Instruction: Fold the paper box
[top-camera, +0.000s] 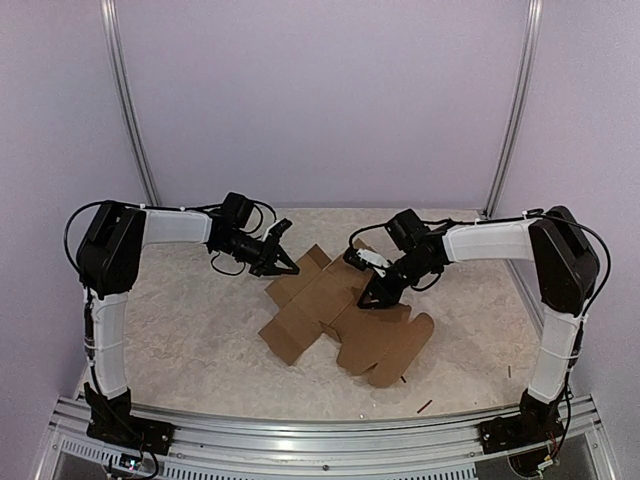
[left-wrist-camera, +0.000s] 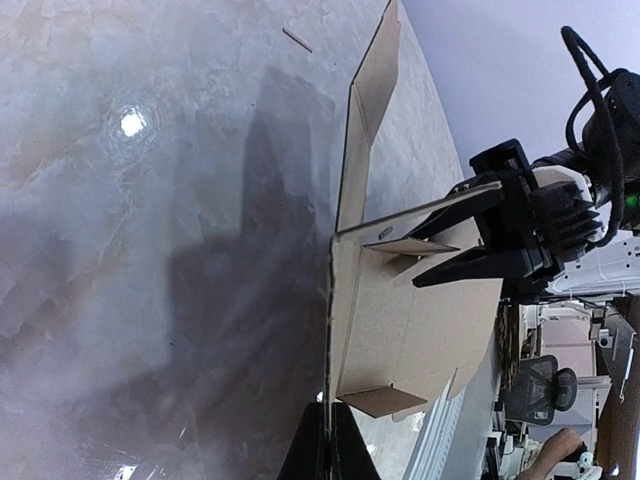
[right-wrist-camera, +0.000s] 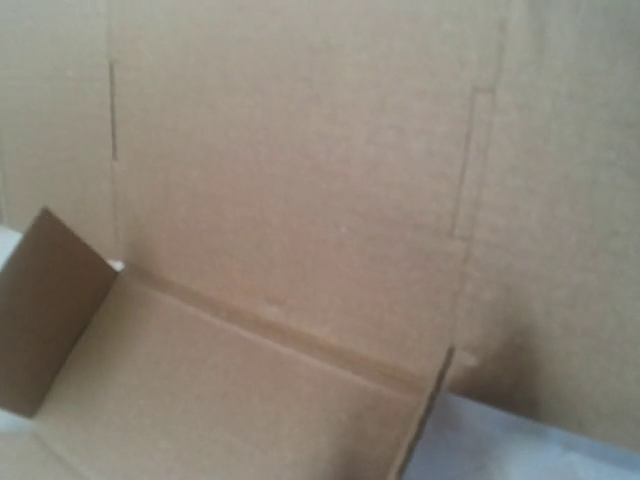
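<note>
The paper box (top-camera: 340, 312) is a brown die-cut cardboard sheet lying mid-table, partly folded with some flaps raised. My left gripper (top-camera: 287, 264) is at its far-left edge. In the left wrist view the left gripper (left-wrist-camera: 327, 442) is shut on the rim of an upright panel of the paper box (left-wrist-camera: 420, 330). My right gripper (top-camera: 372, 298) is over the sheet's middle. In the left wrist view the right gripper (left-wrist-camera: 413, 258) has its fingers apart around a small raised flap (left-wrist-camera: 405, 246). The right wrist view shows the paper box (right-wrist-camera: 300, 200) and bits of the tabletop; that gripper's own fingers are hidden.
Small dark sticks lie on the marbled tabletop near the front right (top-camera: 425, 406) and at the right (top-camera: 508, 371), and one more shows far off in the left wrist view (left-wrist-camera: 296, 39). A metal rail (top-camera: 320, 432) runs along the near edge. Walls close in behind.
</note>
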